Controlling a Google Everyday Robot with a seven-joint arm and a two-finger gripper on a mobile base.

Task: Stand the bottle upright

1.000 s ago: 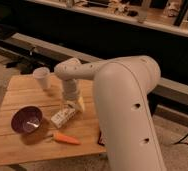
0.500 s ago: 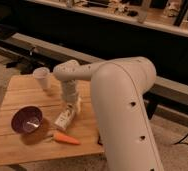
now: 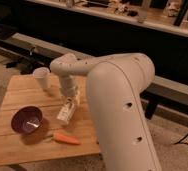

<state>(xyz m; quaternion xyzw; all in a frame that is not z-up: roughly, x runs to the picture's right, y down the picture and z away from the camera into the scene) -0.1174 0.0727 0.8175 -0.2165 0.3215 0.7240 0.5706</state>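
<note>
The bottle [image 3: 65, 113], small and pale with a whitish label, is held slanted over the wooden table [image 3: 17, 150] near its middle. My gripper [image 3: 71, 103] reaches down from the white arm [image 3: 112, 85] and is shut on the bottle's upper, far end. The arm's bulk hides the table's right side.
A white paper cup [image 3: 42, 78] stands at the back left of the table. A purple bowl [image 3: 27, 120] sits left of the bottle. An orange carrot [image 3: 66, 138] lies just in front of the bottle. A dark counter runs behind the table.
The gripper has shut on the bottle's far end and risen slightly. The bottle has turned and moved back with the gripper.
</note>
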